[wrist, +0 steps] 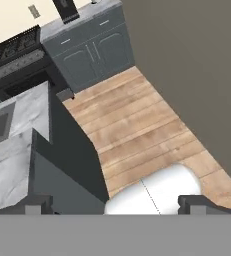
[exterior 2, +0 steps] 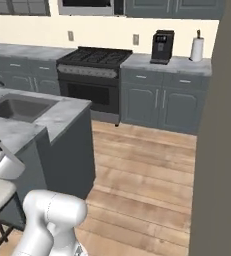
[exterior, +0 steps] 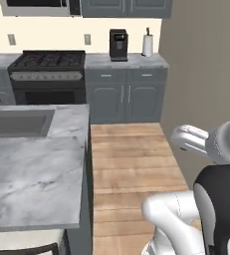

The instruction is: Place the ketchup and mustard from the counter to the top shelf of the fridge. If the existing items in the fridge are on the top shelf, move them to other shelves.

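Note:
My gripper is open in the hand view, its two dark fingertips spread wide with nothing held between them. It looks down on the wooden floor and the corner of a grey-white marbled counter. That counter takes up the left of the left base view, and my white arm rises at the right. The ketchup, the mustard, the fridge with its top shelf and the existing items are out of view.
The marbled counter holds a sink. Against the back wall are a black stove, grey cabinets, a coffee machine and a paper towel roll. A tall grey-brown panel bounds the right. Wooden floor runs between.

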